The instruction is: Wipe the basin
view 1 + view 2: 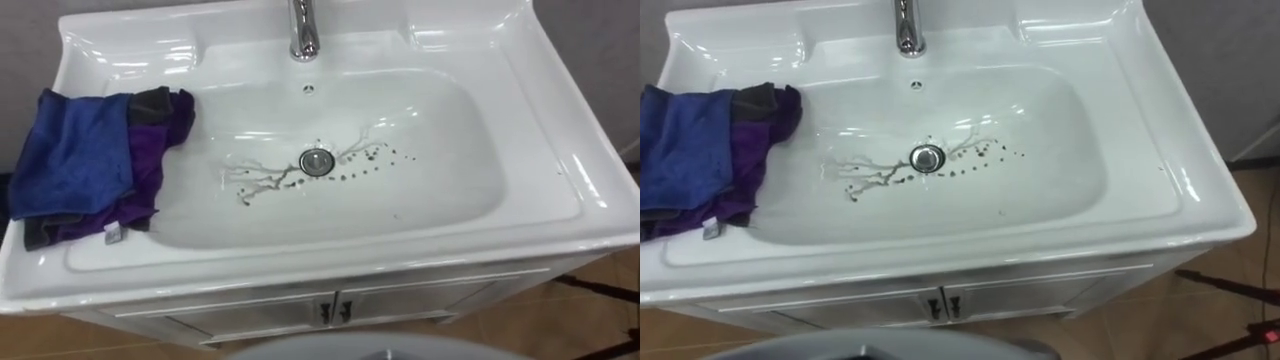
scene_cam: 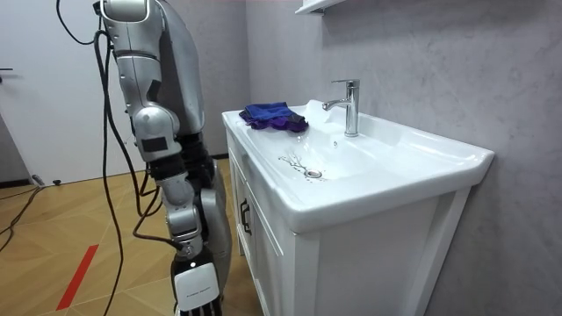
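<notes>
White ceramic basin (image 1: 540, 190), rectangular, set on a white cabinet (image 1: 250, 318) with two doors and dark handles (image 1: 335, 312).

Contents, from the eye views:
- Chrome faucet (image 1: 303, 30) at the middle of the basin's back edge, with an overflow hole (image 1: 308, 89) just below it.
- Round metal drain (image 1: 316, 161) at the centre of the bowl.
- Dark branching streaks and dots (image 1: 262, 180) run left and right of the drain, touching its rim.
- Blue and purple cloth (image 1: 80, 160), crumpled, lies on the basin's left rim. Its right edge hangs over into the bowl, well apart from the streaks. A dark grey fold shows at its top and a small white label (image 1: 113, 233) at its lower edge. No hand touches it.

The room view adds:
- The robot stands upright at the cabinet's front edge, on the room view's left, on a wooden floor (image 2: 53, 211) marked with a red strip (image 2: 77, 276).
- Its right arm hangs straight down beside its body. The right hand (image 2: 195, 294) is at the picture's bottom edge, below the basin's rim and apart from the cabinet. The fingers are cut off there, so I cannot tell whether they are apart or together.
- A grey wall (image 2: 439, 61) stands behind the faucet, with a white shelf (image 2: 316, 5) above it.
</notes>
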